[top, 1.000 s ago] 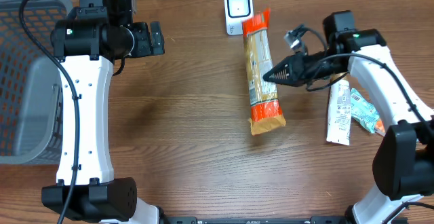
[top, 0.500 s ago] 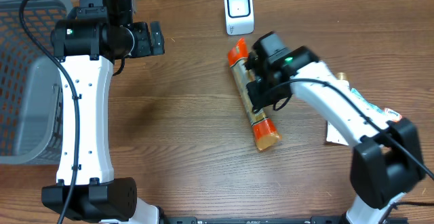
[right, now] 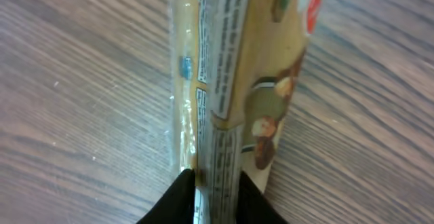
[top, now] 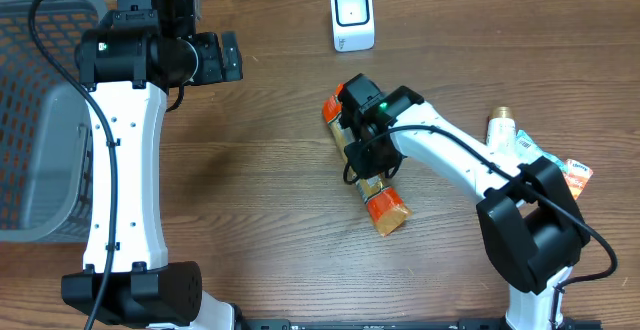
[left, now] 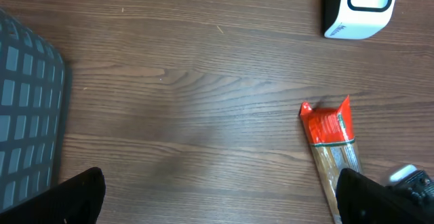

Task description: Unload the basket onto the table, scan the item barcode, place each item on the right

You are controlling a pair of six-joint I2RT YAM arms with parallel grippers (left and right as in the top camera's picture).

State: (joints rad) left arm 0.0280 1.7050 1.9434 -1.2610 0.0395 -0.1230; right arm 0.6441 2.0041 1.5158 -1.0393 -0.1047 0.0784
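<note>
1. The surface is a dark brown wood-grain table (top: 260,220). All I can see of the room is a thin pale strip past the far edge.
2. The task item is a long, narrow pasta packet (top: 381,199) with orange ends and a clear yellowish middle. It lies flat around the middle of the table, a bit nearer than the scanner and slightly to its right.
3. Its long axis runs diagonally. One orange end points far-left and the other points near-right.
4. The right gripper (right: 217,198) sits over the packet's middle. Its jaws are narrow, with a strip of the packet between the black fingers (right: 178,200). I can't tell whether they're actually pinching it or just straddling it.
5. The left gripper (left: 220,200) is spread wide and holds nothing. It hangs over bare table at the far left, well apart from the packet.
6. Counts:
   - two arms
   - one pasta packet
   - one small white boxy barcode scanner (top: 352,15) at the far centre
   - one grey mesh basket (top: 40,120) on the left edge
   - one white tube with a brownish cap (top: 503,128) on the right
   - one teal-and-orange pouch (top: 572,170) on the right, partly hidden behind the right arm
</note>
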